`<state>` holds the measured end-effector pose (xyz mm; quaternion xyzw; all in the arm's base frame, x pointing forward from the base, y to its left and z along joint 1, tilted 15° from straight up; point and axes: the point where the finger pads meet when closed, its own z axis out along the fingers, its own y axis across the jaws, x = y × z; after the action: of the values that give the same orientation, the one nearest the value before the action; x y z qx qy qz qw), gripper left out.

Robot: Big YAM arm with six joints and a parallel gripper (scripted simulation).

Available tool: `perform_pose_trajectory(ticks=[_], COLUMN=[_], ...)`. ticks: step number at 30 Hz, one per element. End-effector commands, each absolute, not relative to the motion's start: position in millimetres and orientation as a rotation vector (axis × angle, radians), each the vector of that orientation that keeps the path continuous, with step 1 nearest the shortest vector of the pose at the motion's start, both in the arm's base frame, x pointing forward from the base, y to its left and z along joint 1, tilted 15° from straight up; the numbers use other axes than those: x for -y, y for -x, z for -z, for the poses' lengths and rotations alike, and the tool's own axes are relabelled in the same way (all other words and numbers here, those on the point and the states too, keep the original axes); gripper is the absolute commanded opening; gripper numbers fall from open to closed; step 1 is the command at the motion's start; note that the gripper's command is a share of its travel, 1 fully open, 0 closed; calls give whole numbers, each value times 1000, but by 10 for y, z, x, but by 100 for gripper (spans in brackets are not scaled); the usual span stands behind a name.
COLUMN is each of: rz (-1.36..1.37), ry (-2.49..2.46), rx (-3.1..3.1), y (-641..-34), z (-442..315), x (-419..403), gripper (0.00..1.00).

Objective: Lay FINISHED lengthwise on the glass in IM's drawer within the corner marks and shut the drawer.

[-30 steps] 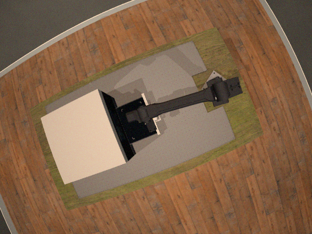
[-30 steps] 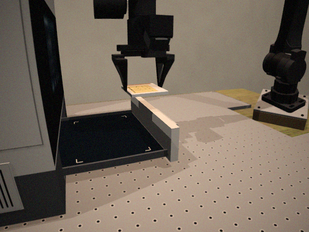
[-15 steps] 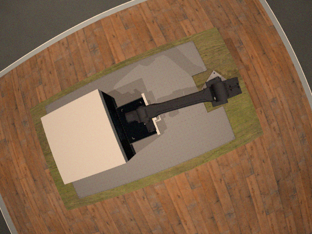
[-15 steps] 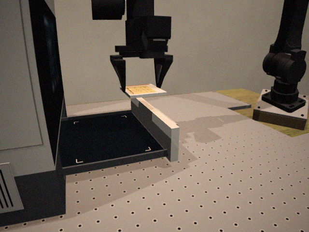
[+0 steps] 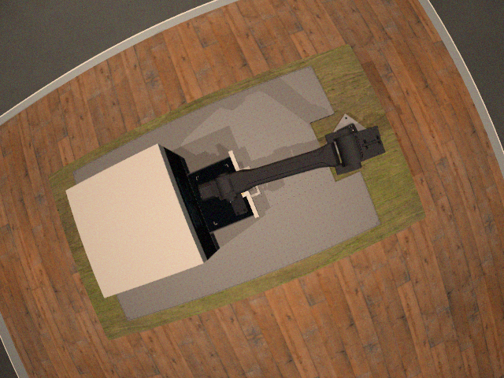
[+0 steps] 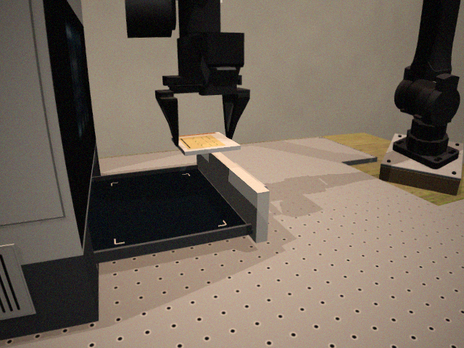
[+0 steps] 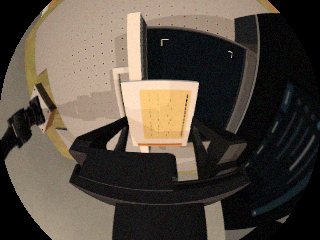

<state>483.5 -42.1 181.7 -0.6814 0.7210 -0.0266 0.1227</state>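
Observation:
My gripper (image 6: 202, 139) (image 7: 159, 120) is shut on FINISHED (image 6: 208, 143) (image 7: 163, 115), a flat white cassette with a yellow gel window. It holds the cassette level in the air, above the far end of the pale drawer front (image 6: 249, 187) (image 7: 135, 36) (image 5: 253, 208). The drawer of the gel imager IM (image 6: 33, 149) (image 5: 130, 220) stands pulled out. Its dark glass (image 6: 161, 206) (image 7: 200, 70) (image 5: 221, 218) is bare, with white corner marks such as the near-right one (image 6: 222, 223). In the overhead view the arm hides the cassette and the fingers.
IM stands upright on the grey perforated board (image 6: 337, 262) (image 5: 305, 215). The arm's base (image 6: 423, 157) (image 5: 357, 146) sits on a plate at the far right, beside green matting (image 6: 359, 142). A vent grille (image 6: 11, 284) is low on IM's side.

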Motion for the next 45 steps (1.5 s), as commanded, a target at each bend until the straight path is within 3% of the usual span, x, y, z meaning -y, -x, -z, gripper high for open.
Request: perform_pose_trajectory(ticks=[1, 45], rz=[143, 155], ry=[1962, 1956], rx=[-2073, -2069], y=[-5102, -5378], z=[-2015, -1993], x=[425, 435], gripper=[78, 78])
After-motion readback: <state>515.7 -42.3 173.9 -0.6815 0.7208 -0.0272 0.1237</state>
